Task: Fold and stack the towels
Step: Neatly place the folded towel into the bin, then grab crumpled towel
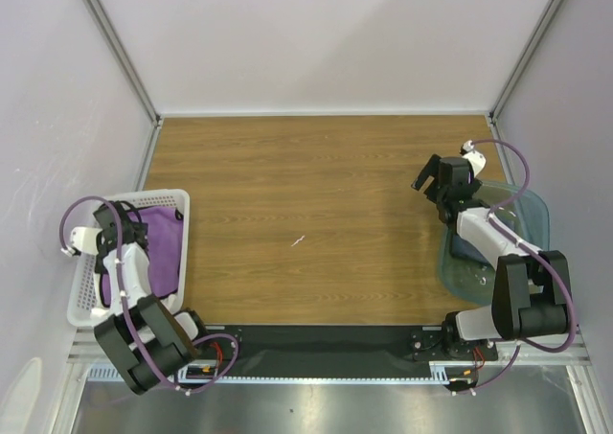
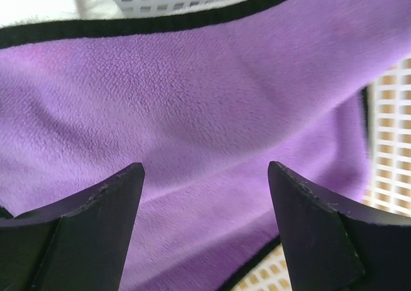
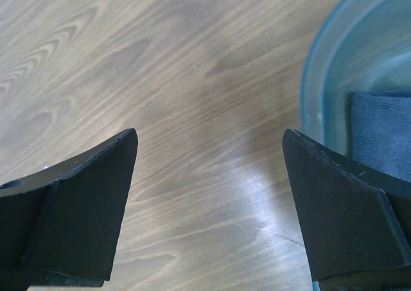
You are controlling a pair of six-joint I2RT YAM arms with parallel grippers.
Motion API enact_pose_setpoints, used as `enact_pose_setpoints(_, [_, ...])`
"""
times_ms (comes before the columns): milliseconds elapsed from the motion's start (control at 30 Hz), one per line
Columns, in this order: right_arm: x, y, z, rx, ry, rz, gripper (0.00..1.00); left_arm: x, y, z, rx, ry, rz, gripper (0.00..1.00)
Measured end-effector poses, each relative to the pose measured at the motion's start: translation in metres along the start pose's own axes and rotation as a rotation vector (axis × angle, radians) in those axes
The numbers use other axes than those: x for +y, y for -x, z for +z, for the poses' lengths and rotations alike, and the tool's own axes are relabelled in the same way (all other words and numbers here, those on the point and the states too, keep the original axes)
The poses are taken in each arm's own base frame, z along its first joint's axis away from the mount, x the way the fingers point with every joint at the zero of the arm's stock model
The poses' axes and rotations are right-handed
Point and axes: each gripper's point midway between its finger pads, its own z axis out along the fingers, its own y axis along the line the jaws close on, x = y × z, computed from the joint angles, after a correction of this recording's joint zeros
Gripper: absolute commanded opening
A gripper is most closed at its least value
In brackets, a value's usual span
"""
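Observation:
The purple towel (image 1: 165,247) (image 2: 205,111), edged in black, lies crumpled in the white basket (image 1: 178,198) at the left. My left gripper (image 1: 117,221) (image 2: 205,175) hangs just over it, jaws open, one finger on each side of a fold. A bit of the white towel (image 2: 38,2) shows beyond the purple one. The navy towel (image 1: 466,250) (image 3: 382,130) lies in the teal bin (image 1: 532,214) (image 3: 321,79) at the right. My right gripper (image 1: 429,177) (image 3: 209,143) stands open over bare wood beside the bin's left rim, holding nothing.
The wooden table (image 1: 316,194) is walled in white on three sides, with metal posts at the back corners. A small white scrap (image 1: 299,240) lies near the middle. The basket's perforated wall (image 2: 392,149) stands close to my left gripper's right side.

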Motion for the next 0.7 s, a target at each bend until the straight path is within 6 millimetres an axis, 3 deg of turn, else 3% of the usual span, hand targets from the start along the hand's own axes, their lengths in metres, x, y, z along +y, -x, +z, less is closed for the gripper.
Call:
enact_pose_setpoints(233, [0.013,0.009,-0.007,0.006,0.052,-0.006,1.00,0.005,-0.022,0.018,0.043,0.057,0.144,0.84])
enact_pose_setpoints(333, [0.018,0.016,-0.015,-0.004,0.075,-0.002,1.00,0.004,-0.029,0.022,0.049,0.083,0.205,0.79])
enact_pose_setpoints(433, [0.024,0.029,-0.023,-0.031,0.103,0.005,1.00,0.006,-0.029,0.027,0.044,0.115,0.228,0.70])
enact_pose_setpoints(567, [0.030,0.042,-0.033,-0.064,0.128,0.013,1.00,0.014,-0.031,0.032,0.043,0.153,0.250,0.48])
enact_pose_setpoints(700, [0.032,0.050,-0.043,-0.084,0.142,0.015,1.00,0.016,-0.027,0.032,0.027,0.166,0.260,0.34])
